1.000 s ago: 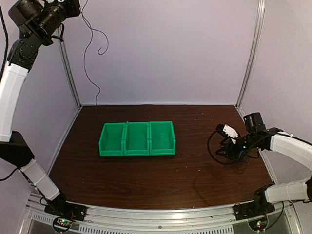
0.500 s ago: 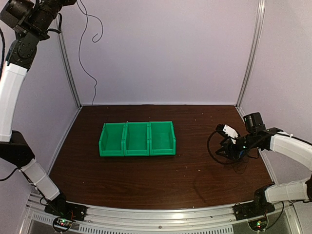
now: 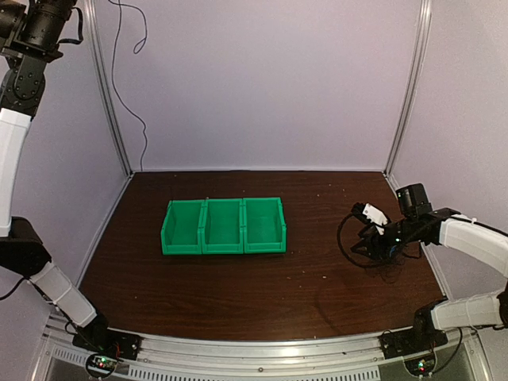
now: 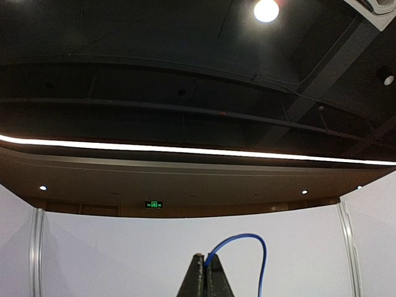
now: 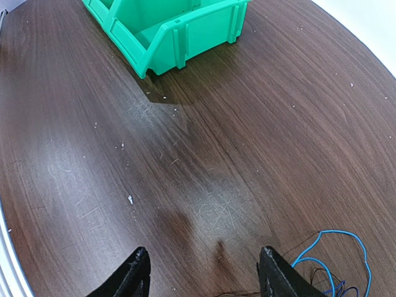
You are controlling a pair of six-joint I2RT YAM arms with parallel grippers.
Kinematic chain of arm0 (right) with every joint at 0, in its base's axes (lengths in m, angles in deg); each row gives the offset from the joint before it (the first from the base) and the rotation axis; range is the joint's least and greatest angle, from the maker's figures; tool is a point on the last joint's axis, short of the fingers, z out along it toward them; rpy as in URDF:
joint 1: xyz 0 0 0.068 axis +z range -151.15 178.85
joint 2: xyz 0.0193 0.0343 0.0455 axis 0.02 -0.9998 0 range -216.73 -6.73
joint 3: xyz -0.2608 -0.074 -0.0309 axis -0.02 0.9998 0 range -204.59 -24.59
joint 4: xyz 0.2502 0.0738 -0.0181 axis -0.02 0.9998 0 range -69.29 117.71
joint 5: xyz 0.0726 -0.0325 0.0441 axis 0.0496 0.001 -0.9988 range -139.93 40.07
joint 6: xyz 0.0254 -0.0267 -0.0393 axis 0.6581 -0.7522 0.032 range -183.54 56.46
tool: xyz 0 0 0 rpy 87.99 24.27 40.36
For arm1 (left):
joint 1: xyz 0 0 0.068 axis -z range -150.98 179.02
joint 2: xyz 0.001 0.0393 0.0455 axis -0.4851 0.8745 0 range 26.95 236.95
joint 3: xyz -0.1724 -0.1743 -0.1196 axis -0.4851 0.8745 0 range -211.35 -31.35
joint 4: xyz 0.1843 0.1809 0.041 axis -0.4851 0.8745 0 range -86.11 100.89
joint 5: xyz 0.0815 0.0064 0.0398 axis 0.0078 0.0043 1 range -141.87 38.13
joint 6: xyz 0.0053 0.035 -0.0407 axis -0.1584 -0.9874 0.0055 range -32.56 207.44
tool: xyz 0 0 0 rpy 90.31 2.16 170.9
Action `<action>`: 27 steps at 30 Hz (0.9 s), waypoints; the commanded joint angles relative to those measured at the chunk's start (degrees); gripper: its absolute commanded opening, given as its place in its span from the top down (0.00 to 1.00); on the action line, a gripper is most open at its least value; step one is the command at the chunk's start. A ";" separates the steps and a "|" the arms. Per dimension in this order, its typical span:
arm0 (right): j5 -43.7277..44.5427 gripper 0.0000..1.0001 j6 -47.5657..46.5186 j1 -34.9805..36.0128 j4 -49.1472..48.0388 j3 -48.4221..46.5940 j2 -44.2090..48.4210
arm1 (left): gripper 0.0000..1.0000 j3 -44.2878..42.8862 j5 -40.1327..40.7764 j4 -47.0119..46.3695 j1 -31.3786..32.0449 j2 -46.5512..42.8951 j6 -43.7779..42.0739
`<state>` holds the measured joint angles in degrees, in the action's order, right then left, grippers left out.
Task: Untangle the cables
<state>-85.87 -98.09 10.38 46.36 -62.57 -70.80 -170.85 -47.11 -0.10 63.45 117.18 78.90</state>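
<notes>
Left hand (image 4: 205, 275) raised, seemingly pinching blue cable (image 4: 244, 235)

Dark wooden table (image 3: 262, 294) carries 3 green bins (image 3: 223, 226) (cables (image 5: 338, 231) far right).

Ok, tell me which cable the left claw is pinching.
The blue cable: it loops out from the shut left claw, which is raised high. The black cables lie on the table by the right claw.
</notes>
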 commanded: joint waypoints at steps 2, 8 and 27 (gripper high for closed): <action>-0.48 0.40 -0.17 -0.32 -0.44 0.30 0.19 | 1.00 2.23 0.69 -1.21 -0.42 -1.65 -0.33; -7.64 0.40 -0.18 2.63 4.15 -11.60 -2.75 | 1.00 24.53 2.64 -3.39 -0.42 -9.05 4.29; -8.11 0.44 0.14 19.50 11.28 -33.44 -22.63 | 1.00 59.73 26.08 6.75 -0.84 -21.62 2.73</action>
<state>-95.40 -96.64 29.92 55.84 -98.96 -99.61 -115.99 -27.14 6.16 63.41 99.43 82.77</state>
